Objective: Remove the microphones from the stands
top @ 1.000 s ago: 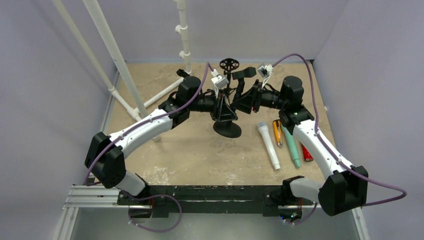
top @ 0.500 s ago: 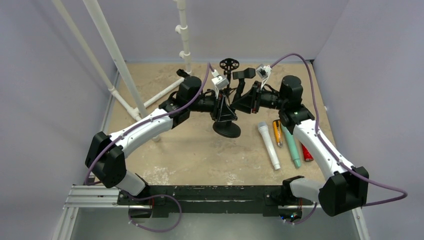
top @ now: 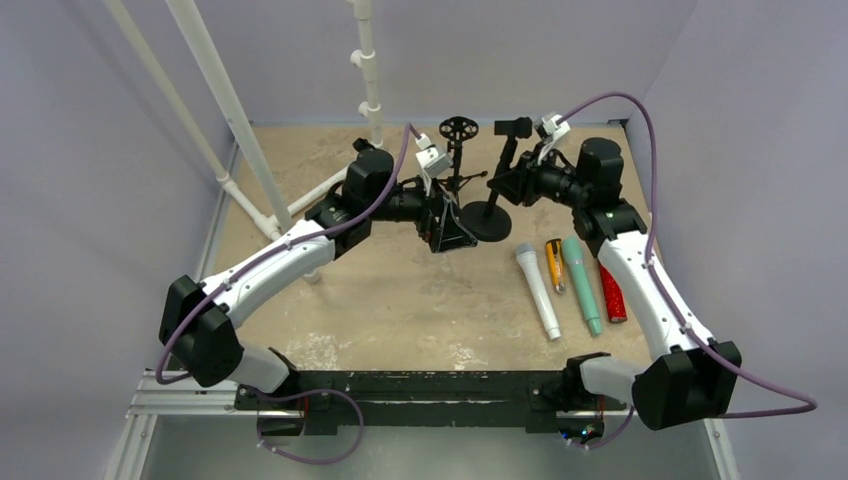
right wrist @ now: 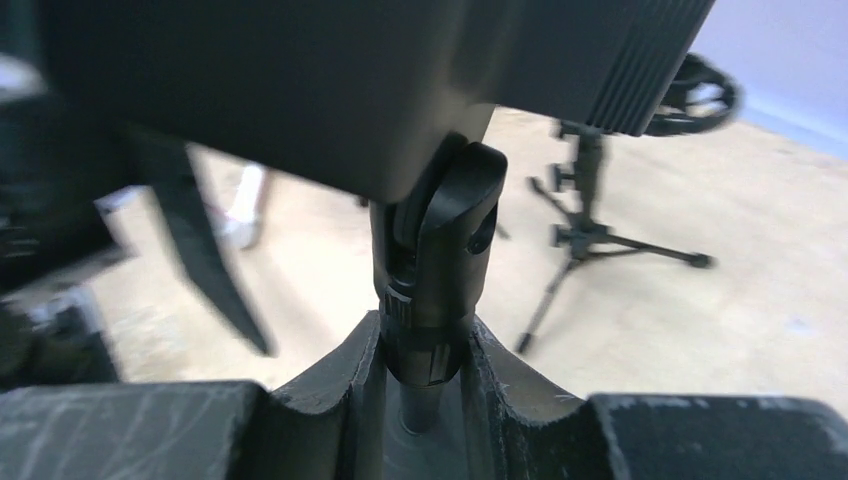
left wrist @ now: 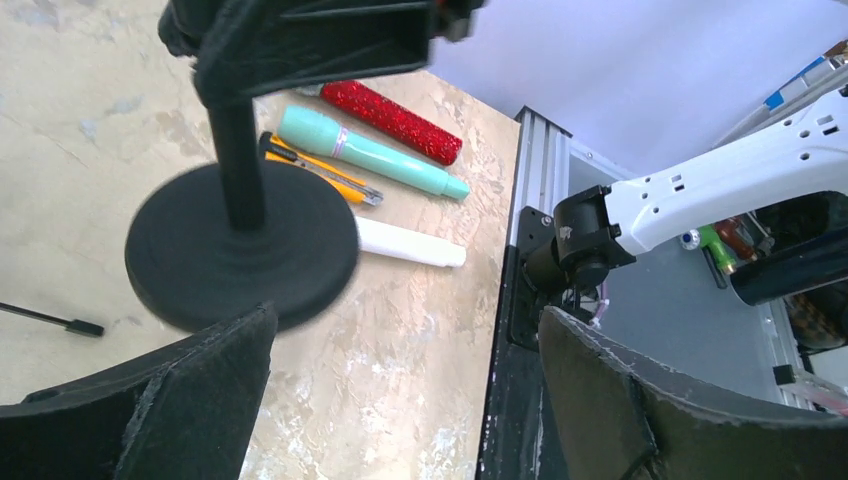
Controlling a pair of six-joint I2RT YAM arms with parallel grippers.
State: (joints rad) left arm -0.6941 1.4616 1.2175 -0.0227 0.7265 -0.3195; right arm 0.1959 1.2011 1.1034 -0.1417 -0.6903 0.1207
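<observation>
The black stand has a round base (top: 487, 221) (left wrist: 240, 250) and a thin post (right wrist: 432, 300) topped by a black clip (top: 515, 127). No microphone shows in the clip. My right gripper (top: 503, 186) (right wrist: 425, 350) is shut on the post just under the swivel joint. My left gripper (top: 447, 228) (left wrist: 405, 330) is open just left of the base, with nothing between its fingers. Several microphones lie on the table right of the stand: white (top: 537, 290) (left wrist: 410, 243), teal (top: 582, 283) (left wrist: 370, 150) and red (top: 611, 293) (left wrist: 390, 121), with an orange utility knife among them.
A small black tripod stand with a round ring mount (top: 458, 130) (right wrist: 600, 230) stands behind my left gripper. White pipe framing (top: 230, 110) rises at the back left. Purple walls close in the table, and a black rail (top: 420, 385) runs along its near edge.
My left gripper has let go of the stand and opened. My right gripper has carried the stand right and toward the back, so the base now sits farther from the near edge.
</observation>
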